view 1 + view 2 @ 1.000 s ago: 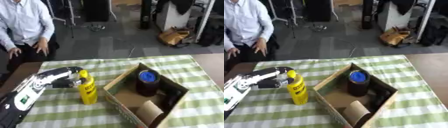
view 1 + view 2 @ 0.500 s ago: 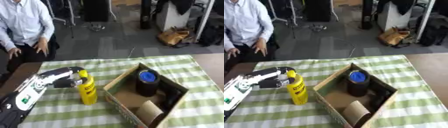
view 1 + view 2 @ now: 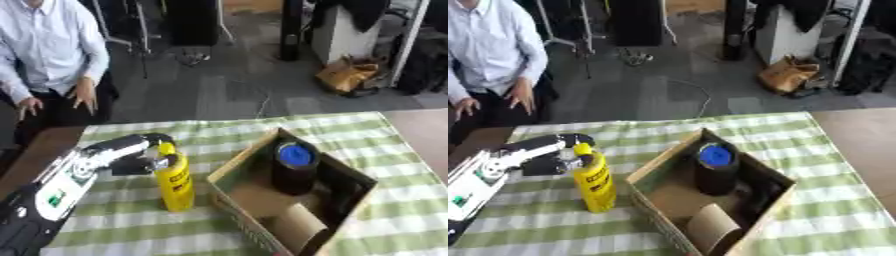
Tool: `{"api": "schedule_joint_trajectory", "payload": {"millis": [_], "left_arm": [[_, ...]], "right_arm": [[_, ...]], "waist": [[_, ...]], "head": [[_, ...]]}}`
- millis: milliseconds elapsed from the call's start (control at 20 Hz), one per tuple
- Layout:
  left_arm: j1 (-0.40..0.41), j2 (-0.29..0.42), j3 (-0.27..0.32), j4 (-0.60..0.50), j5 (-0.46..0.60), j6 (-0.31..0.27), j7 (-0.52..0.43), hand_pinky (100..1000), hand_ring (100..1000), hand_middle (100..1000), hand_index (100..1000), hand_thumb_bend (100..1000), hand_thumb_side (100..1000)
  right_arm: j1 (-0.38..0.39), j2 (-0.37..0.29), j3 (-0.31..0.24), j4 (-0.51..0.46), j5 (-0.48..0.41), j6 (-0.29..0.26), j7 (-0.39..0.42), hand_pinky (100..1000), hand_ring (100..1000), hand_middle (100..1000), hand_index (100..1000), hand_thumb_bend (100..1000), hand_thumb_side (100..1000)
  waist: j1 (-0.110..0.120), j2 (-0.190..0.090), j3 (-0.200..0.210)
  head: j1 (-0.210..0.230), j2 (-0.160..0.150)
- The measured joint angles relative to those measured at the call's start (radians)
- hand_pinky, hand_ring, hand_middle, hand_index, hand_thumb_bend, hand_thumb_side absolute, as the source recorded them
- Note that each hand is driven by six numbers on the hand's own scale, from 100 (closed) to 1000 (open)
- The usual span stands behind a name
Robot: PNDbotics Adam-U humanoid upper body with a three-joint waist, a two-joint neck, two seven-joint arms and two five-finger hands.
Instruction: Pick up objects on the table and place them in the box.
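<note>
Left robot hand curls round the upright yellow bottle beside the box; both views match.

- The left hand is partly hidden behind the yellow bottle.
- The cardboard box is cut off at the bottom edge.
- The bottle's label is too blurred to be read.

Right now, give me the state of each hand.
Left hand: fingers curled round the top of the yellow bottle, which stands upright on the table.
Right hand: not in view.
</note>
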Motion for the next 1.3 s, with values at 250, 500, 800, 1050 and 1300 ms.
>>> {"api": "schedule_joint_trajectory", "payload": {"millis": [250,500,800,1050,1300], "left_arm": [[0.000,0.000,0.000,0.005,-0.009,0.000,0.000,1000,1000,1000,1000,244,1000],[0.000,-0.001,0.000,0.013,-0.016,0.001,-0.001,1000,1000,1000,1000,239,1000],[0.002,-0.008,0.000,0.025,-0.020,0.000,-0.004,1000,1000,1000,1000,203,1000],[0.003,-0.008,0.000,0.026,-0.021,-0.004,0.008,1000,992,1000,1000,100,1000],[0.012,-0.008,0.001,0.024,-0.007,0.001,0.053,937,803,960,1000,100,1000]], "right_arm": [[0.000,0.000,0.000,0.000,0.000,-0.001,0.000,793,733,680,590,100,988],[0.000,0.000,0.000,0.000,-0.001,-0.002,0.000,793,733,680,589,100,994],[-0.001,0.000,-0.001,0.000,-0.001,-0.005,0.002,792,733,680,589,100,995],[-0.005,0.000,-0.001,0.000,-0.001,-0.006,0.002,792,733,680,588,100,981],[-0.005,0.000,-0.001,0.000,-0.001,-0.006,0.002,793,733,680,588,100,976]], "waist": [[0.000,0.000,-0.001],[0.000,0.000,-0.001],[-0.001,0.000,-0.002],[-0.002,0.000,-0.002],[-0.003,0.000,-0.002]], "head": [[0.000,0.000],[0.000,0.000],[0.000,0.000],[0.000,0.000],[0.000,0.000]]}}
